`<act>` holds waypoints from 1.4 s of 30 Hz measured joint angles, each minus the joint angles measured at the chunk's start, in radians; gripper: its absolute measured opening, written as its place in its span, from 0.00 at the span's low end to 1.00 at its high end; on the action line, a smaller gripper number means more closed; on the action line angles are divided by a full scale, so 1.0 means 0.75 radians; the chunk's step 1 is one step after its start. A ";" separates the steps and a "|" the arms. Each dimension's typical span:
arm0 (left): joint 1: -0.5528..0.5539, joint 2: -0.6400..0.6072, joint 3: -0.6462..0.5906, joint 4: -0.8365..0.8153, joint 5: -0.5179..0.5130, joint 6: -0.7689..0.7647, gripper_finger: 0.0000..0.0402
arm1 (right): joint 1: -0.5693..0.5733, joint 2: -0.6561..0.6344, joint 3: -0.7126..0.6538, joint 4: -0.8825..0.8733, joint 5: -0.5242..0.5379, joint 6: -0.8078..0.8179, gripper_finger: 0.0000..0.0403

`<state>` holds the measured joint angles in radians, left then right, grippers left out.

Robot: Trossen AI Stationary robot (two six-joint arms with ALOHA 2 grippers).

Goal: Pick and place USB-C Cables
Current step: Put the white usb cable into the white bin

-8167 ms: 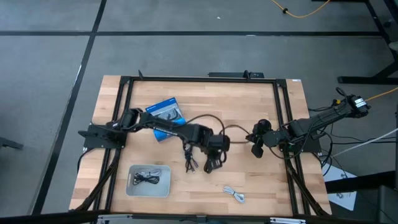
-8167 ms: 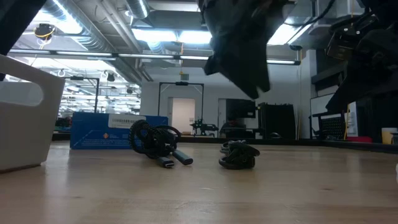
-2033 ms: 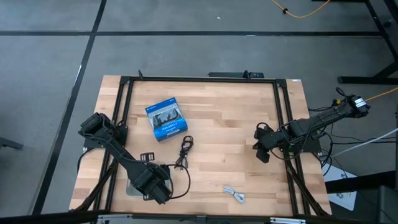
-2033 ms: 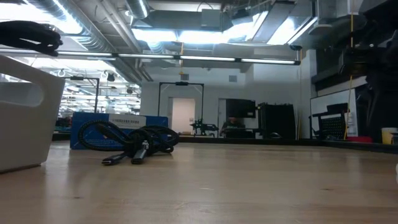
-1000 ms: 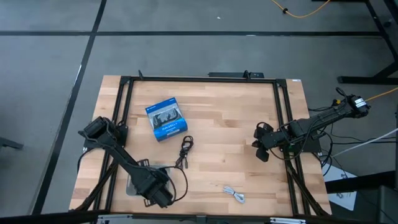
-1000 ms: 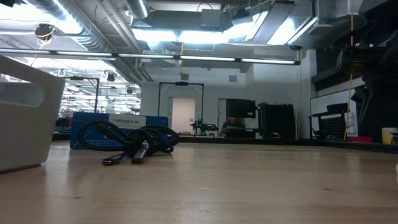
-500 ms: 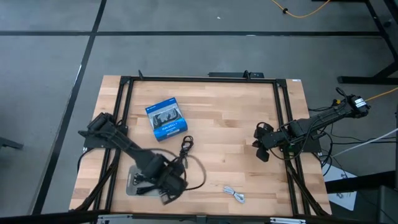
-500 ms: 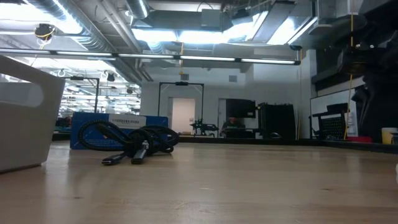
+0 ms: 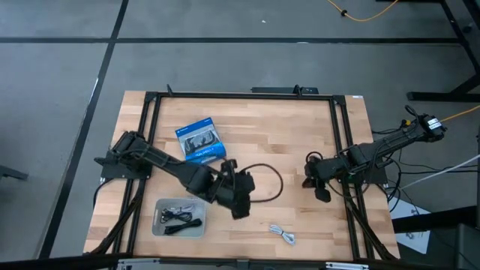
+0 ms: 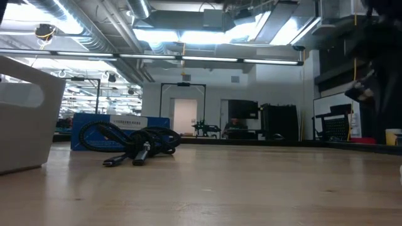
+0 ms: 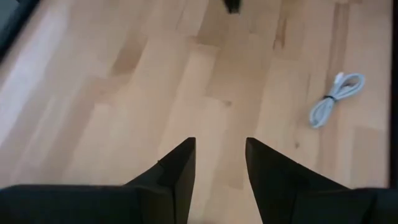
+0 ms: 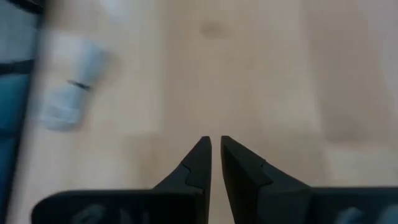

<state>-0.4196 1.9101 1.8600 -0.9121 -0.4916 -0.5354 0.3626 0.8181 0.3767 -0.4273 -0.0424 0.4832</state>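
You have the light wooden table [image 9: 300, 150] with the blue retail box [image 9: 200, 140] toward its far left. The pale rectangular tray [image 9: 178, 217] sits near the front left edge, black coiled cables [image 9: 176, 218] inside it. The white bundled cable [image 9: 283, 234] lies near the front edge, right of the tray, well apart from it. The left gripper [image 9: 240, 201] hangs over the table's middle, between box and white cable. The right gripper [image 9: 321, 187] hangs near the right edge. A black cable bundle [image 10: 132, 143] lies just before the box in the low view.

arms [image 9: 161, 161]: dark, jointed | fingers [image 11: 177, 171]: black, tapered
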 joint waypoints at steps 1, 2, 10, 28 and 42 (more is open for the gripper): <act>0.009 -0.001 0.000 0.001 0.000 0.036 0.33 | 0.000 0.000 0.000 0.064 -0.040 -0.023 0.10; 0.019 -0.001 0.000 0.001 0.001 0.063 0.33 | 0.002 0.004 0.000 0.132 -0.066 -0.024 0.10; 0.081 -0.001 0.000 -0.001 0.001 0.139 0.33 | 0.184 0.164 0.001 0.539 -0.014 0.090 0.10; 0.088 -0.001 0.000 -0.004 0.003 0.134 0.33 | 0.702 0.768 0.050 1.235 0.138 0.363 0.10; 0.090 -0.001 0.000 0.001 -0.030 0.134 0.33 | 0.702 1.221 0.549 0.706 0.135 0.217 0.10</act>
<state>-0.3525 1.9095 1.8603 -0.9115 -0.5144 -0.4347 0.8895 1.7339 0.7882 0.1026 0.0591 0.6456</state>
